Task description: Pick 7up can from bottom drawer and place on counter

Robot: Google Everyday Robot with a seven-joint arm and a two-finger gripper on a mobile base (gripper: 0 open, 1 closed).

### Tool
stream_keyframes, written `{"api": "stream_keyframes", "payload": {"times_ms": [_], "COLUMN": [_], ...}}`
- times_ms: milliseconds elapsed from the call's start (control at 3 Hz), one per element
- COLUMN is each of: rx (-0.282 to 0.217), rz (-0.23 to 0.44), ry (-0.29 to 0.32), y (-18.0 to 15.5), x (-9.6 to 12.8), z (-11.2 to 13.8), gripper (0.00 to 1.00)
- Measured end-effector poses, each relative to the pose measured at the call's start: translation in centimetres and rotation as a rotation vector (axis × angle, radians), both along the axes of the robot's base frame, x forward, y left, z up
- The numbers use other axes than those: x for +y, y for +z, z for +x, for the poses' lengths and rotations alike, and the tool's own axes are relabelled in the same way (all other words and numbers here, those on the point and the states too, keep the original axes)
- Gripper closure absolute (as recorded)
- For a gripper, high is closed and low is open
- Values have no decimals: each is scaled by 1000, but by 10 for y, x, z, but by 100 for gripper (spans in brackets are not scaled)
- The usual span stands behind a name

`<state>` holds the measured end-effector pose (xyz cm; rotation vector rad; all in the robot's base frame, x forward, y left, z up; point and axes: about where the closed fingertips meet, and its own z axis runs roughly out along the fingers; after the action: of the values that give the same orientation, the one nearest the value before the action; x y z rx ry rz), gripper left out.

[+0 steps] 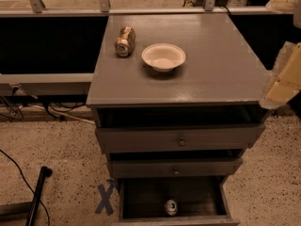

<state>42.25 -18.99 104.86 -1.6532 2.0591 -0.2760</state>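
Observation:
The 7up can (pixel 170 206) is small and silver-white and stands upright, its pull-tab top showing, near the front of the open bottom drawer (pixel 141 199). The drawer is dark inside and pulled out at the foot of the grey cabinet. The counter (pixel 216 65) is the cabinet's wide grey top. My gripper (pixel 283 81) shows as a cream-coloured shape at the right edge of the view, beside the counter's right front corner and well above and to the right of the can. It holds nothing that I can see.
A gold-brown can (pixel 125 41) lies on its side at the counter's back left, next to a white bowl (pixel 163 56). Two shallower knobbed drawers (pixel 181 140) stand slightly open above the bottom one. On the floor to the left are a blue tape X (pixel 106 199), a black pole (pixel 37 192) and cables.

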Motion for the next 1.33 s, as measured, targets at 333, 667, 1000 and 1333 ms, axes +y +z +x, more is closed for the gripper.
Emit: {"api": "stream_keyframes", "payload": {"times_ms": [333, 667, 1000, 1333], "rx": [0, -8, -96, -229], "rz": [0, 71, 153, 196], "ry": [0, -11, -61, -220], "y": [0, -17, -35, -50], "x": [0, -2, -30, -102], "z": [0, -4, -46, -104], "gripper": [0, 0, 0, 0]}}
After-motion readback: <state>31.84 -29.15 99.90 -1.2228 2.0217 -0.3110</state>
